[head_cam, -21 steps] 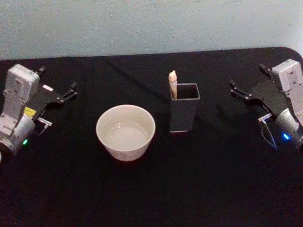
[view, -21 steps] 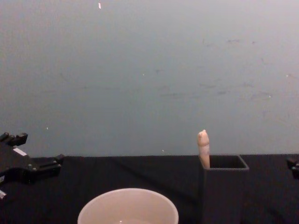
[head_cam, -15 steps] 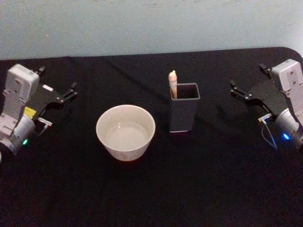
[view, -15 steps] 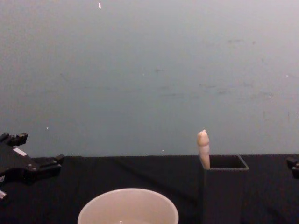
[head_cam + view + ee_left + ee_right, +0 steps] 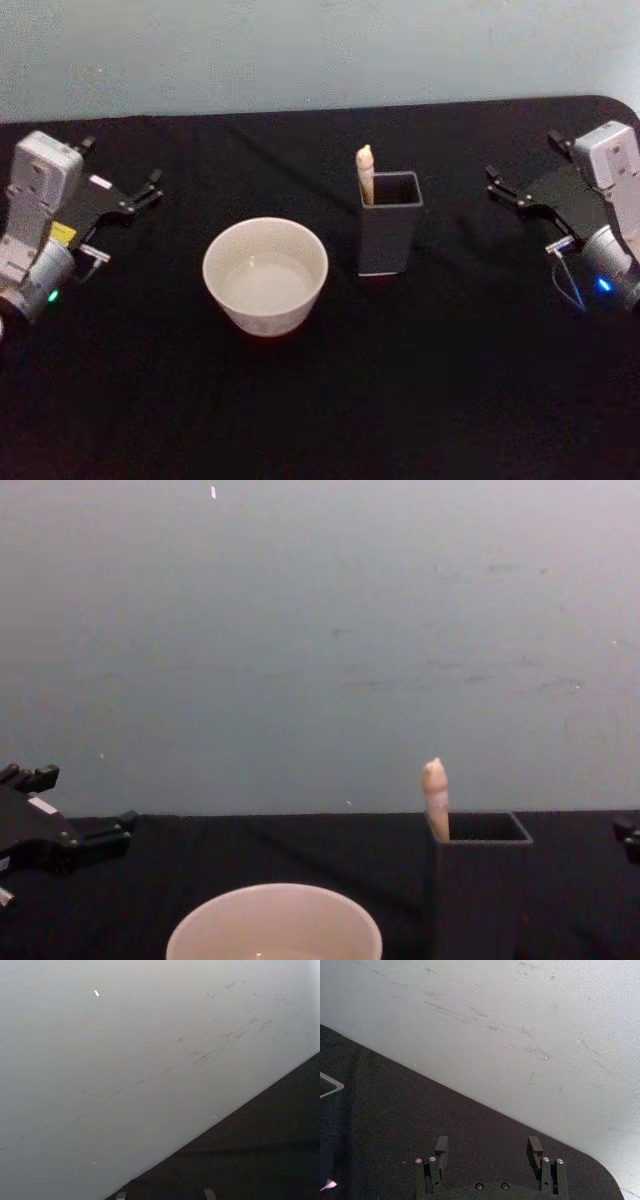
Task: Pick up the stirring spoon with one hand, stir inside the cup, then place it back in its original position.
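Observation:
The stirring spoon [image 5: 365,173] stands in the dark grey square holder [image 5: 388,236] with only its pale beige handle tip [image 5: 435,798] sticking out above the holder [image 5: 478,890]. Left of the holder sits the wide cream cup [image 5: 265,276], its rim at the bottom of the chest view [image 5: 273,923]. My left gripper [image 5: 122,195] is open at the table's far left, well away from the cup. Open too is my right gripper [image 5: 522,182] at the far right; its two fingers [image 5: 440,1148] stand wide apart with nothing between them.
A black cloth covers the table [image 5: 320,400], with a pale blue-grey wall [image 5: 320,640] behind it. Bare cloth lies between each gripper and the cup and holder.
Both arms have stayed still, the right gripper as far from the holder as before. The spoon, holder and cup stay in place.

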Robot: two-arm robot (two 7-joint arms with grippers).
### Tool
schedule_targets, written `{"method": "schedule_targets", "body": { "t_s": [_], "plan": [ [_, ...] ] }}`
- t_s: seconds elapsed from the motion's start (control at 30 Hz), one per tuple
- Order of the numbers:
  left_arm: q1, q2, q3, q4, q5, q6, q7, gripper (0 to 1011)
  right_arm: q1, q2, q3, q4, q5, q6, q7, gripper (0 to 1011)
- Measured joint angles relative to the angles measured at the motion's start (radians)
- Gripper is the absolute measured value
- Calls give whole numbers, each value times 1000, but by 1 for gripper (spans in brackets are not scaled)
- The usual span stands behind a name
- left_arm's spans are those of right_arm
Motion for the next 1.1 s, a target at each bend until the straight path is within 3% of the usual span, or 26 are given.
{"method": "schedule_targets", "body": {
  "t_s": [1.1],
  "plan": [
    [0,0,0,0,0,0,0,1001,0,0,0,0,0,0,0,1002]
  ]
}}
